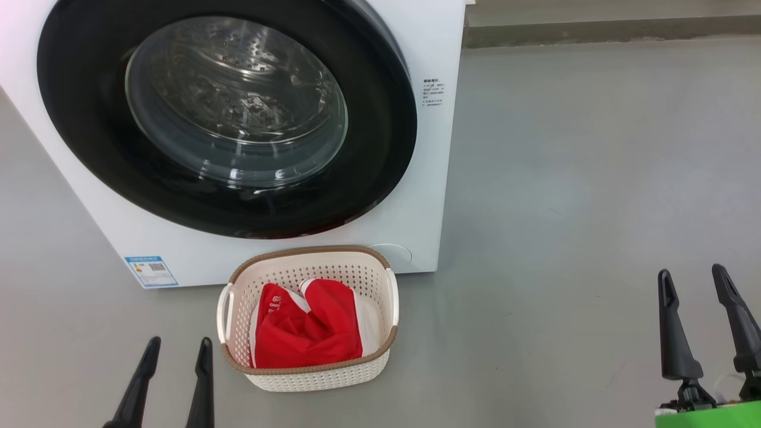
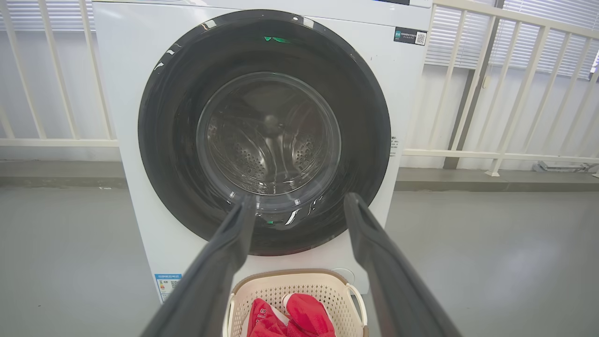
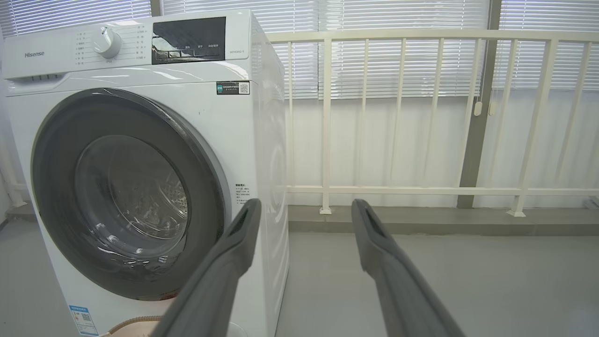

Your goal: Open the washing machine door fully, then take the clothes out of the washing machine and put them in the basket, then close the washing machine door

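— On the grey floor [image 1: 565, 178], right up against the washing machine [image 1: 428, 178], what's there?
— That's the basket [image 1: 309, 377]. Its back rim is just beside the machine's lower panel, below the washing machine door [image 1: 77, 119]. It has red clothes [image 1: 309, 336] with white trim bunched inside.
— Door state?
— Closed flush against the front in all three views. The steel drum shows through the glass. No cloth to be seen in there.
— Left side?
— The left gripper [image 1: 180, 342] is at the lower left of the head view, fingers spread wide, holding nothing. The basket is just to its right, near but apart. In the left wrist view the fingers point at the door's lower rim and the basket sits low between them, not touching.
— Right side?
— The right gripper [image 1: 691, 271] is at the lower right, also spread wide and empty. It's well apart from basket and machine, with bare floor between. In its wrist view the machine stands off to the left, and the fingers aim past its corner toward a white railing [image 3: 398, 117].
— Anything else?
— A blue label [image 1: 151, 270] on the machine's lower left corner.
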You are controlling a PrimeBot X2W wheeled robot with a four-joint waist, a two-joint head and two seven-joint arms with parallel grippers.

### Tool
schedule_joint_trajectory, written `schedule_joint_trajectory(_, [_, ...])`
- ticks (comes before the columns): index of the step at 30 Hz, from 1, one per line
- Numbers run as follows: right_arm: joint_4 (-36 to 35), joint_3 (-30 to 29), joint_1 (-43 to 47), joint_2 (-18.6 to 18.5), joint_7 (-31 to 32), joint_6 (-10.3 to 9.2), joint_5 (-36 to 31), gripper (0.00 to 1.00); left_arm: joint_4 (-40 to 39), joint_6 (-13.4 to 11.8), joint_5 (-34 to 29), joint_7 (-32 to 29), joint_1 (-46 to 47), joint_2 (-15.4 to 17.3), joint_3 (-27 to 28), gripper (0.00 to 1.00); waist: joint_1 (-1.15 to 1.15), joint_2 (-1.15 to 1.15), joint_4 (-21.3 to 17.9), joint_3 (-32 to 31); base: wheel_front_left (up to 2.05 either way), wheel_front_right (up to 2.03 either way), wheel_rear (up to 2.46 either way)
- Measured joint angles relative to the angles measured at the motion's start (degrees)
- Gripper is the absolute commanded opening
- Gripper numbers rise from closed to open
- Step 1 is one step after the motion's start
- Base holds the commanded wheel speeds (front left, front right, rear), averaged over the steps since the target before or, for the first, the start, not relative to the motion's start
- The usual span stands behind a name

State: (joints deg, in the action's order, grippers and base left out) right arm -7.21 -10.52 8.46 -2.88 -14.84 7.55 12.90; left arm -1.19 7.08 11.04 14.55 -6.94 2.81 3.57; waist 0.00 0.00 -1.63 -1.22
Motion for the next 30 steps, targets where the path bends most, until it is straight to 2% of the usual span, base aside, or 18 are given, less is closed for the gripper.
schedule_joint_trajectory(10, [-1.2,0.1,2.0,0.7,0.0,0.0,-0.6,1.0,-0.3,0.0,0.1,0.0,-1.0,0.0,0.2,1.0,0.0,0.0,0.2,-0.3,0.0,0.0,0.0])
schedule_joint_trajectory(11, [-0.9,0.1,2.0,0.8,0.0,0.0,-0.6,0.0,0.1,0.0,0.2,0.0,-1.1,-0.1,0.1,0.0,0.0,0.0,0.2,-0.3,0.0,0.0,0.0])
schedule_joint_trajectory(17, [3.5,0.4,2.1,2.1,0.2,0.0,-0.1,0.0,4.3,0.0,0.8,-0.5,-1.7,-1.1,-0.4,0.0,0.0,0.0,0.3,-0.3,0.0,0.0,0.0])
schedule_joint_trajectory(30, [5.3,0.9,2.0,2.1,1.9,0.0,7.6,0.0,5.5,0.0,8.4,-2.4,-1.6,-1.1,-0.4,0.0,0.02,0.0,0.4,-0.1,0.0,0.0,0.0])
